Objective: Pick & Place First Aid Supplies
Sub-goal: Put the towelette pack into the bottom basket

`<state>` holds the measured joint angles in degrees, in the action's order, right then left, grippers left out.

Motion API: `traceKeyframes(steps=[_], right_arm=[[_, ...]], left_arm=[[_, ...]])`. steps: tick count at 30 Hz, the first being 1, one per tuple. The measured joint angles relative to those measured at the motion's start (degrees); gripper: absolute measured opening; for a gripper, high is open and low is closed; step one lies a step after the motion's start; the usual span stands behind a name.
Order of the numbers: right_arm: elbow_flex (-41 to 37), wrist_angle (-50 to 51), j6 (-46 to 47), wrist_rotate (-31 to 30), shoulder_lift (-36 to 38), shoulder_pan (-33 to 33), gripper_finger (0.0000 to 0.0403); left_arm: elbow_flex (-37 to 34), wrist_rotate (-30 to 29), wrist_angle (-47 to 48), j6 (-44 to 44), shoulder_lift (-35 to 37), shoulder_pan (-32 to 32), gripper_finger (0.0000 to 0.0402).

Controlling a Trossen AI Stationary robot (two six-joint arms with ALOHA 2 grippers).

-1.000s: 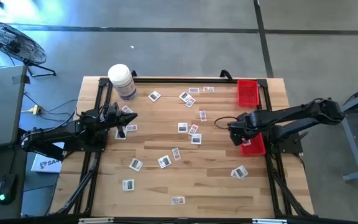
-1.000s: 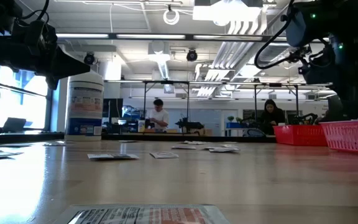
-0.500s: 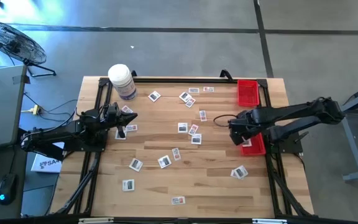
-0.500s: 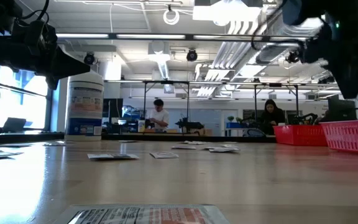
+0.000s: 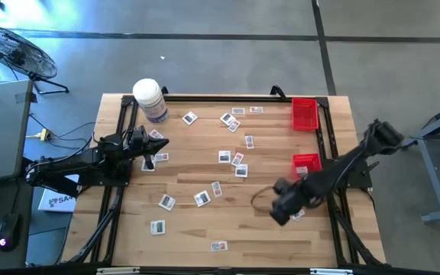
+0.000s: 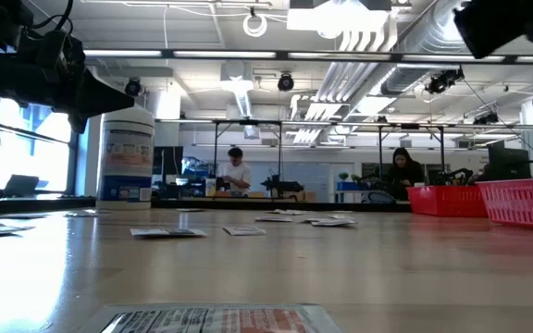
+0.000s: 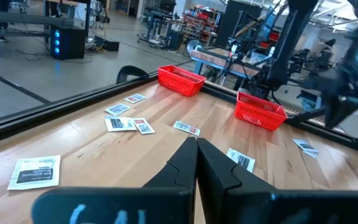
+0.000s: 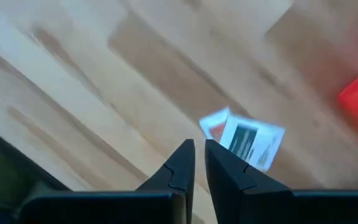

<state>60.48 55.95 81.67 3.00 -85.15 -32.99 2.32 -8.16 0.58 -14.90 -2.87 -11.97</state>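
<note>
Several small white first aid packets (image 5: 239,169) lie flat and scattered over the wooden table (image 5: 258,229); two of them (image 5: 296,213) overlap near the right front. My right gripper (image 5: 281,211) hangs above the table just beside that pair (image 8: 244,142), pointing down. Its fingertips (image 8: 200,147) stand a narrow gap apart with nothing between them. My left gripper (image 5: 159,145) waits at the table's left side, pointing level, shut and empty (image 7: 196,144).
Two red baskets (image 5: 304,113) (image 5: 305,163) stand along the right edge. A big white jar (image 5: 151,99) stands at the far left corner. A black frame rims the table. Bare wood lies along the near edge. People sit in the room beyond (image 6: 237,171).
My right gripper has swung from above the near red basket toward the table's near edge and a little leftward, fast and blurred. It now hangs over the two packets at the right front. The packets have not moved.
</note>
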Motion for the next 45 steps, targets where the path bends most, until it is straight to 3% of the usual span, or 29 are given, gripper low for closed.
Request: traceKeyframes(steps=[9,19,37,45], right_arm=[[2.76,0.46,2.08,1.78,-10.18,-8.02,0.0049],[-0.74,-1.59,2.08,1.64,-14.66,-8.78,0.0093],[-1.35,-1.89,3.14,0.83,-15.44,-8.46,0.0071],[-1.35,-2.08,1.95,3.82,-17.91,-7.12,0.0071]], left_arm=[[0.0,0.0,0.0,0.0,0.0,-0.02,0.0001],[-0.02,0.0,0.0,0.01,0.01,0.0,0.0001],[0.0,0.0,0.0,0.02,0.0,-0.02,0.0001],[0.0,0.0,0.0,0.01,0.02,-0.01,0.0001]])
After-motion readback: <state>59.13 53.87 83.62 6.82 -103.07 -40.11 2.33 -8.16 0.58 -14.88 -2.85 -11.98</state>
